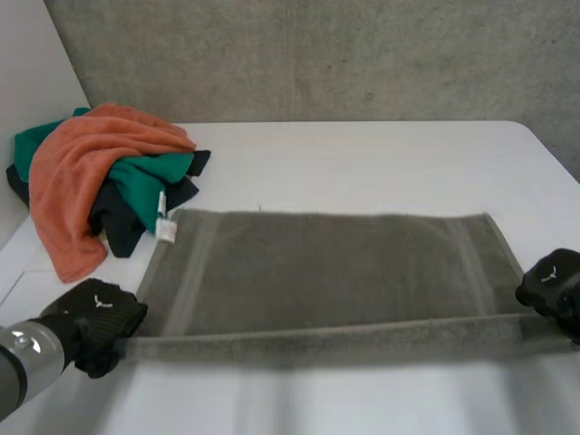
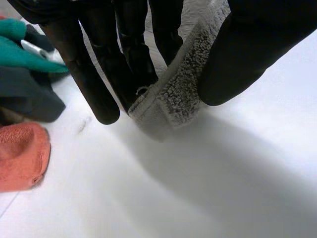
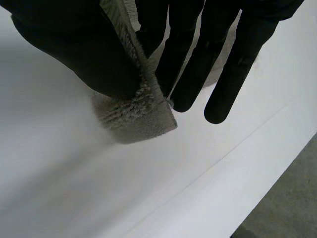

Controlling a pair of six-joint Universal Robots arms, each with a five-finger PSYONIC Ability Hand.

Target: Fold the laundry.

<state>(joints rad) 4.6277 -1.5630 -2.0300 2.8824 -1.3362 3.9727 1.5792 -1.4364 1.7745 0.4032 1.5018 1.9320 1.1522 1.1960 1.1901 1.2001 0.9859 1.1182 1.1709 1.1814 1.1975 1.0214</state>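
Note:
A grey-green towel (image 1: 326, 267) lies spread across the table's middle, its near edge lifted off the surface and stretched taut between my two hands. My left hand (image 1: 98, 322) pinches the near left corner; in the left wrist view that towel corner (image 2: 166, 101) sits clamped between thumb and fingers (image 2: 101, 94). At the near right corner, my right hand (image 1: 553, 285) holds the towel the same way, the corner (image 3: 141, 111) squeezed between its thumb and fingers (image 3: 237, 64). A white label (image 1: 166, 228) shows at the towel's far left corner.
A heap of laundry sits at the far left: an orange towel (image 1: 82, 172) over green (image 1: 149, 186) and dark cloths (image 1: 118, 222). The white table (image 1: 362, 163) has grey floor behind it. The table's edge (image 3: 277, 178) runs close beside my right hand.

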